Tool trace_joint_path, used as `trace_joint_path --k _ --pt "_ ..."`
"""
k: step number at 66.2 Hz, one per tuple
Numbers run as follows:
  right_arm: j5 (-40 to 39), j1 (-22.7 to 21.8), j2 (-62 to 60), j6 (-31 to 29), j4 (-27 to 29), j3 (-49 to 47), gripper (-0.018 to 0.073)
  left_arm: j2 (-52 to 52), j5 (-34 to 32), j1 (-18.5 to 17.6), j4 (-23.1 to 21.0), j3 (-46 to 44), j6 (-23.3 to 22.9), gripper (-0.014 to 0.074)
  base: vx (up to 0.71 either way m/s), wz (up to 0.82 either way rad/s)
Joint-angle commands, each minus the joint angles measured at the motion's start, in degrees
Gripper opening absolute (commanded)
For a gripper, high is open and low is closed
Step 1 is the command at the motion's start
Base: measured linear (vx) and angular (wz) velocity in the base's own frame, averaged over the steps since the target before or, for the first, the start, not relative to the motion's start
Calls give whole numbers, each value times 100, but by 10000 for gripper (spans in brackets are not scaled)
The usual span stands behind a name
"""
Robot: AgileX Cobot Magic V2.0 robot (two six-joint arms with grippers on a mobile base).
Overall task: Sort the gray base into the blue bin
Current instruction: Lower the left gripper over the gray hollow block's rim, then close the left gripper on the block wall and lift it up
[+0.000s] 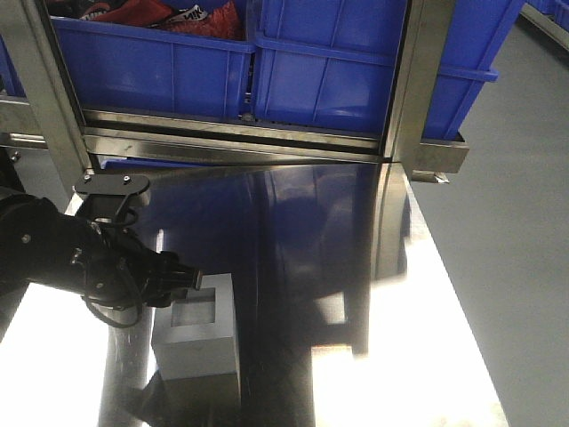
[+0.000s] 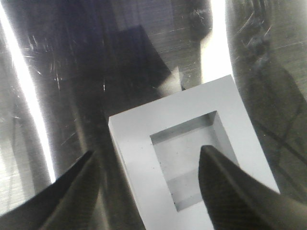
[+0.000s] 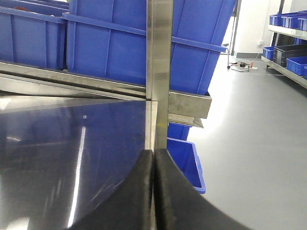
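Beyond your steel table (image 1: 373,294) stands the blue bin (image 1: 356,62). The gray base (image 1: 197,334) rests on the table's near left, recess up. Your left gripper (image 2: 148,201) is spread astride its border, one finger over the recess. Your right gripper (image 3: 153,191) is pressed together.

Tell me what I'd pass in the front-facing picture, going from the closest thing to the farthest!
gray base → steel rail → blue bins
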Motion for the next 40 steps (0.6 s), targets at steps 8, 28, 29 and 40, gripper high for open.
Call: trace_joint_path --k 8,28,29,40 --pt "-446 -29 -71 -31 -64 79 -9 294 25 -39 -4 -170 -39 441 0 0" --pt "-446 -29 -71 -31 -64 79 -9 756 6 -39 -29 -170 -92 409 0 0" --pt "-446 -29 -71 -31 -64 79 -9 765 14 -39 -29 -170 -92 402 0 0" --pt "-446 -29 -71 -31 -64 79 -9 756 95 -39 -23 -170 -87 244 0 0"
